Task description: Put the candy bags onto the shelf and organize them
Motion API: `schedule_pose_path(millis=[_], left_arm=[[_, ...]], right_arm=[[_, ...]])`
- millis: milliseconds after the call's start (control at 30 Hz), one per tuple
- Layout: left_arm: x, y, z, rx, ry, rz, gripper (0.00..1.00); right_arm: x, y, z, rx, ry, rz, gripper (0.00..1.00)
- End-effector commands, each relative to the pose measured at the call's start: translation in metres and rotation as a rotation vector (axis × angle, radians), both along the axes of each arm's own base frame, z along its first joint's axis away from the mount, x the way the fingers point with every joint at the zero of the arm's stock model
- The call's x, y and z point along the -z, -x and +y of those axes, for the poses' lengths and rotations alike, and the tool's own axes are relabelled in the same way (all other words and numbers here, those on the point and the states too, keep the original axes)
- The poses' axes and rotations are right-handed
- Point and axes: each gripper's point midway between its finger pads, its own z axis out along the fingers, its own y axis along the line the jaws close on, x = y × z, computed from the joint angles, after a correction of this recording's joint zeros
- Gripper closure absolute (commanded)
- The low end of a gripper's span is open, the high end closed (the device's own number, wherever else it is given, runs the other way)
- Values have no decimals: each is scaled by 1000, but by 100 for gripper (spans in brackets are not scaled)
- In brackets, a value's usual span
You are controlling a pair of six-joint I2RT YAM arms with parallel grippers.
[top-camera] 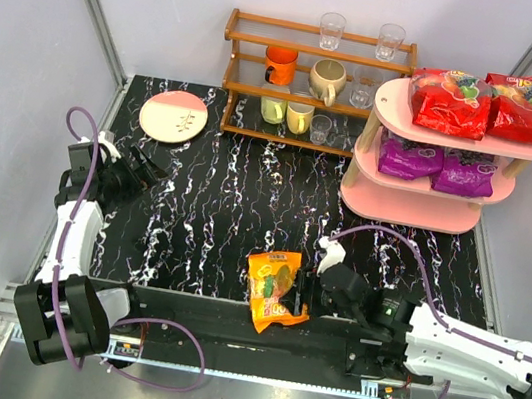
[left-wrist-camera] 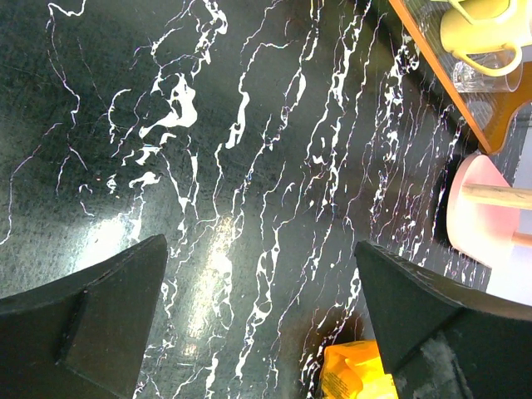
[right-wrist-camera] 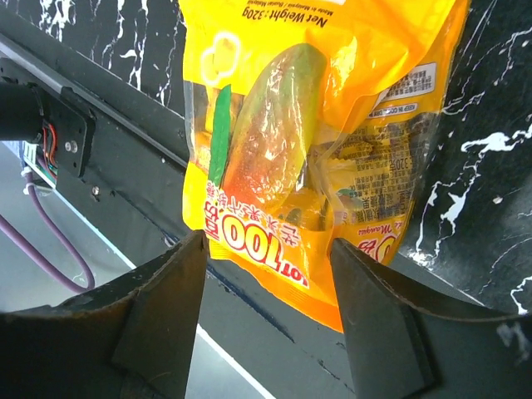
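Seemingly the last pickup is in hand: the orange candy bag (top-camera: 275, 287) lies well short of the pink shelf (top-camera: 401, 211), overhanging the near edge of the counter (top-camera: 235, 205), with the right claw (top-camera: 309, 285) closing on it. Next it should likely pinch and lift toward the shelf's bare bottom tier. The left claw (top-camera: 144, 172), spread, hovers far left of the shelf, leaving open room.

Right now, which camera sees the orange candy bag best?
The right wrist view: the orange candy bag fills it, print readable. The top external view shows it whole but small; the left wrist view, only a corner.
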Motion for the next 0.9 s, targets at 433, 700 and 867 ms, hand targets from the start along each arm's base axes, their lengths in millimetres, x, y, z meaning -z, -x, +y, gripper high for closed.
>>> schedule_pose_path(millis=[433, 700, 867], left_arm=[[-24, -12, -8, 59, -14, -113, 1], [-21, -10, -9, 64, -4, -104, 1], [-20, -10, -10, 64, 2, -98, 1]], right_arm=[[25, 10, 4, 21, 77, 99, 84], [-1, -40, 30, 158, 134, -48, 100], [-15, -68, 89, 261, 69, -19, 100]])
